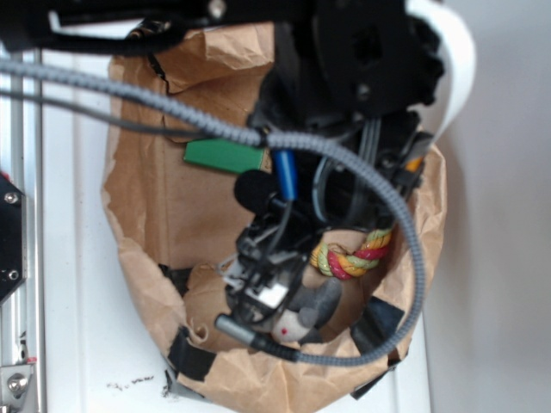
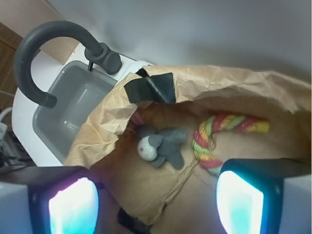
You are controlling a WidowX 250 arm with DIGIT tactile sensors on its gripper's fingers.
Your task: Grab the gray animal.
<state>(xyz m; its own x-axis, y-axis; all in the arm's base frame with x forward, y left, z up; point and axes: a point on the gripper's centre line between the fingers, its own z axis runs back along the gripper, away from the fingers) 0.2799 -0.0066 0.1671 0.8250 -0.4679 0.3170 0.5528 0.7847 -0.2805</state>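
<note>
Grasp not made yet. The gray animal [image 2: 161,145] lies free on the floor of the brown paper bag [image 2: 224,87], pale face toward 9 o'clock, with the twisted rope [image 2: 214,136] just beside it at 3 o'clock. The end effector [image 2: 156,195] hangs over the bag with its fingers [image 2: 73,204] spread wide apart and nothing between them; the toy sits at 12 o'clock from the gap in the wrist view. In the exterior view the arm covers most of the bag and the toy [image 1: 306,314] peeks out below it. Left to do, as I judge: descend, close on the toy, lift. A gray sink [image 2: 73,107] sits outside the bag at 10 o'clock.
</note>
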